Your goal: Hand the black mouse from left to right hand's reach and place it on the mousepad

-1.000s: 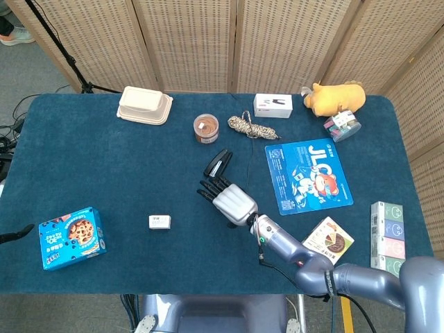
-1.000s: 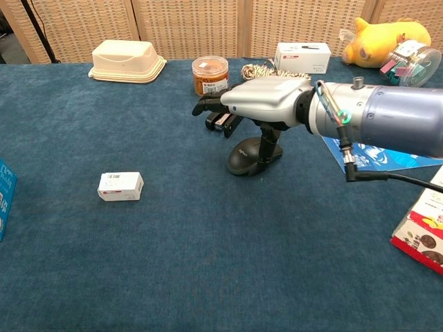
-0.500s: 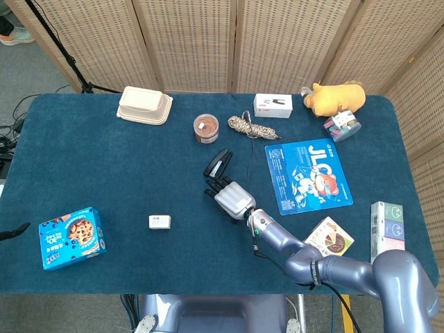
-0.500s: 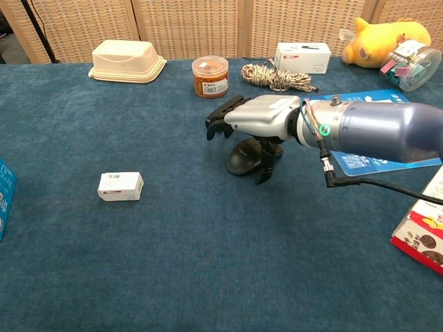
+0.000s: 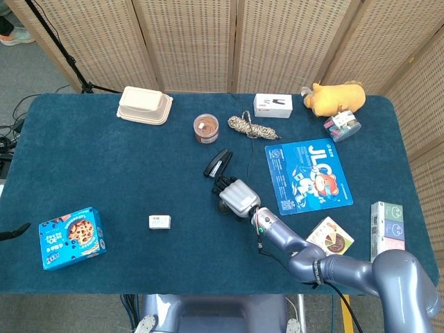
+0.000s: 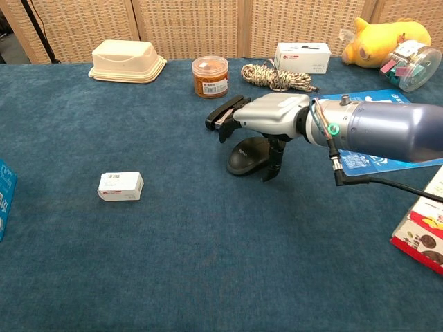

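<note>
a staged test space, likely a lab, is being suggested: a table [image 5: 104, 159] covered in dark blue cloth is being enclosed by woven folding screens [image 5: 187, 41], a tripod leg [image 5: 66, 62] and cables [image 5: 8, 132] are being left on grey carpet.

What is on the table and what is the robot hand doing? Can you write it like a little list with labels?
mouse: black mouse lying on the blue table, not on the mousepad
right hand: right hand over the mouse, thumb down beside it; a real grip cannot be told
left hand: not in view
mousepad: blue mousepad to the right of the mouse, nothing on it
behind the mouse: black stapler, orange jar, rope bundle
far corner: yellow plush toy
left side: small white box, cookie box
</note>
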You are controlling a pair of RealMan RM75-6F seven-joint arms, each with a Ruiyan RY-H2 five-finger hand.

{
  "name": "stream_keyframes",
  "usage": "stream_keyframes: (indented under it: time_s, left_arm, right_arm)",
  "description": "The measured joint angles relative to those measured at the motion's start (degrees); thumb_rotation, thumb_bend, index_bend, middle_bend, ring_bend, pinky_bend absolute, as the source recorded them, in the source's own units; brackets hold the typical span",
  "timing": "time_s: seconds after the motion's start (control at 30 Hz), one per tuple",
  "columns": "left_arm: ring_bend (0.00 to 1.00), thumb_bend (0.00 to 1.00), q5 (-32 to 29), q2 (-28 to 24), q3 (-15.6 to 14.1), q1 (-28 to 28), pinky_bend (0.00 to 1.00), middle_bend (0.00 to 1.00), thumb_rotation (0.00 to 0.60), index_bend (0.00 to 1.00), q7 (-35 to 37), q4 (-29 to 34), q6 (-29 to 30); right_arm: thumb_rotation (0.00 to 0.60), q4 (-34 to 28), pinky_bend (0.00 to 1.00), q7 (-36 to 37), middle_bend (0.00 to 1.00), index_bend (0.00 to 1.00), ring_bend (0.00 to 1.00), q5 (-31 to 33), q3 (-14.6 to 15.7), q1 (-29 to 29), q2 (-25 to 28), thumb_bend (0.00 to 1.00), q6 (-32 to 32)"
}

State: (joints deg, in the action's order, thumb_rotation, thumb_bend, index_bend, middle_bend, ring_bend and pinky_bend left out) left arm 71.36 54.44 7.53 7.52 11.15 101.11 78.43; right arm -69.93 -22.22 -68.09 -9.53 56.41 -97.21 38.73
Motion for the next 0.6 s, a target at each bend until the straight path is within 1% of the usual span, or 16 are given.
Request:
stream_keyframes:
  time_s: [0.2,0.5,0.6]
  left_arm:
    - [0.00,0.07,-0.05,-0.01,0.13,-0.02,0.00,0.00,0.600,0.00,-0.12,0.04,-0.29]
    - [0.00,0.07,0.08,-0.01,0.28,-0.20,0.00,0.00,0.600,0.00,-0.12,0.05,-0.38]
    - [0.00,0.07,0.08,-0.01,0.30,-0.20,0.00,0.00,0.600,0.00,-0.14,0.08,-0.48]
  right_arm:
    - [0.600,1.26,0.23,1.64,0.17,0.22,0.08,-1.17,1.01,-0.45,-0.03,0.00,0.71]
    - [0.600,3.16,0.27,4.71,0.22,0.27,0.13,-2.70,1.96,-1.00,-0.69,0.00,1.03]
    - [0.600,3.58,0.29,5.66,0.25,0.30,0.15,-3.50,2.17,-1.00,-0.87,0.02,1.05]
